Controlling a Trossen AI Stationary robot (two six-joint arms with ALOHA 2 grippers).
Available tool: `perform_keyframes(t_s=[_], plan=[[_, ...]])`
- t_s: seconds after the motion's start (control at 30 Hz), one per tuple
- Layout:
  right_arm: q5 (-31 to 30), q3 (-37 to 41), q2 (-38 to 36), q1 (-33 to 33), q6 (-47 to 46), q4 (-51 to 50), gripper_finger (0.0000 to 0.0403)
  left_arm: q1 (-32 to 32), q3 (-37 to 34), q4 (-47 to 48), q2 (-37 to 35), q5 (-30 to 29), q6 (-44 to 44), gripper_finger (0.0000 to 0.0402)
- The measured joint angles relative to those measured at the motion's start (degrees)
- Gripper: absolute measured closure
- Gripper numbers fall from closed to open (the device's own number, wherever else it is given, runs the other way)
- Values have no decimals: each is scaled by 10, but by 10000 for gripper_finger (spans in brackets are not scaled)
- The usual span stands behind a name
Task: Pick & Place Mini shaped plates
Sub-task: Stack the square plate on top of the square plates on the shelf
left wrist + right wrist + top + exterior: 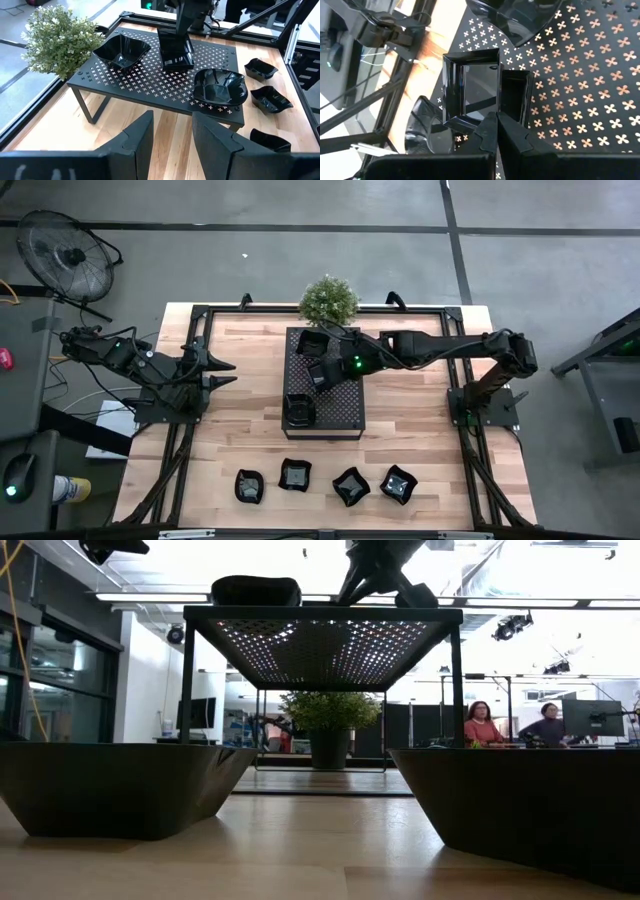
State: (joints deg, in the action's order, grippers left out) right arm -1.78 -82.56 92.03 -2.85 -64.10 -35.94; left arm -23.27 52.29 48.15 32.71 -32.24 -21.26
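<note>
Pale wooden planks made up the surface (420, 440), with a small potted plant (328, 300) at its far edge and a black perforated tray (345, 405) on legs standing in the middle. Four mini shaped plates (298, 475) sat in a row along the near edge, apart from one another. Up on the tray were at least four more: a wavy-rimmed one (121, 50) near the plant, another wavy one (220, 87) at the near end, and between them two square plates, one partly over the other.

The right claw (496, 117) reached over the tray's middle with its fingers pinched shut on the rim of the upper square plate, which looked to be resting on or just above the other square one; which, I couldn't say. The left claw (172, 132) waited off to the side of the tray, partly open and empty.

If the plate was being set down, it seemed wise to get it flat on the square one below, clear of both wavy neighbours, before easing the fingers off and lifting straight up, since a thin glossy rim could easily drag or tip.
</note>
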Motion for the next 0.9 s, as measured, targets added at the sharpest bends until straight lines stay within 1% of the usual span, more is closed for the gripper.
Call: perform_keyframes(t_s=[0.27,0.5,0.67,0.9], plan=[[2,0,4,0,0,-13,403,0,0,0,0,0,0,268],[-9,0,10,20,-6,-15,403,0,0,0,0,1,0,268],[-16,0,8,17,-9,-18,403,0,0,0,0,1,0,268],[-9,0,18,18,-10,-28,402,0,0,0,0,1,0,268]])
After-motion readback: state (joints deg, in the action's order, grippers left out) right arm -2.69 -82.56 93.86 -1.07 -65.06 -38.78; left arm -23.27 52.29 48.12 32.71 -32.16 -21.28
